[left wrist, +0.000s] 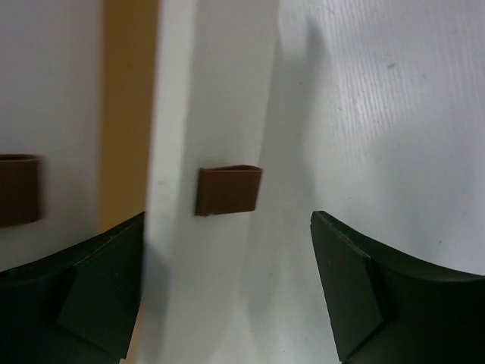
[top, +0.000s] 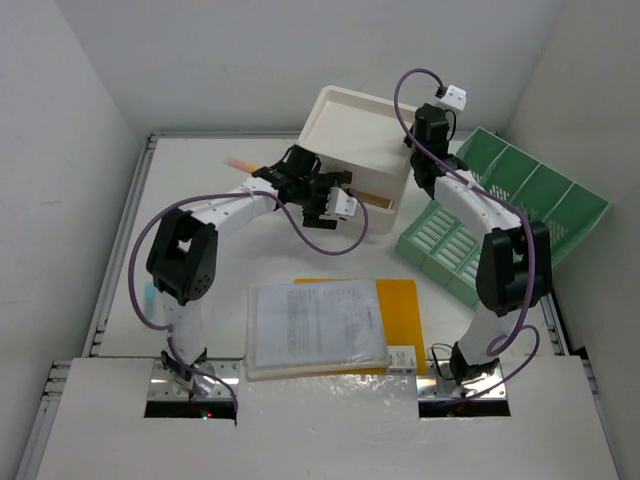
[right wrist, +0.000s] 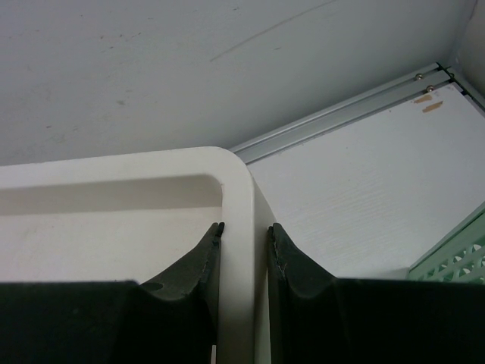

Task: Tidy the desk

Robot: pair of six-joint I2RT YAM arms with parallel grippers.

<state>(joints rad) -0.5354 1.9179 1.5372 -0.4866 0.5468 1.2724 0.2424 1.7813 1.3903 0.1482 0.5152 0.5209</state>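
Observation:
The desk [top: 262, 252] is a white tabletop with silver rails. A white drawer box [top: 345, 135] stands at its back middle. My left gripper [top: 343, 192] is at the box's front, open. In the left wrist view its jaws [left wrist: 227, 292] stand wide on either side of a white drawer front with a brown pull tab [left wrist: 228, 190]. My right gripper [top: 421, 172] is at the box's right side. In the right wrist view it [right wrist: 244, 231] is shut on the box's white wall [right wrist: 241, 197] near a rounded corner.
A green slotted file rack [top: 505, 215] lies tilted right of the box, its edge [right wrist: 457, 258] close to my right gripper. A sleeve of papers [top: 315, 325] lies on an orange folder [top: 402, 305] at the front. A second brown tab [left wrist: 17, 189] shows at the left.

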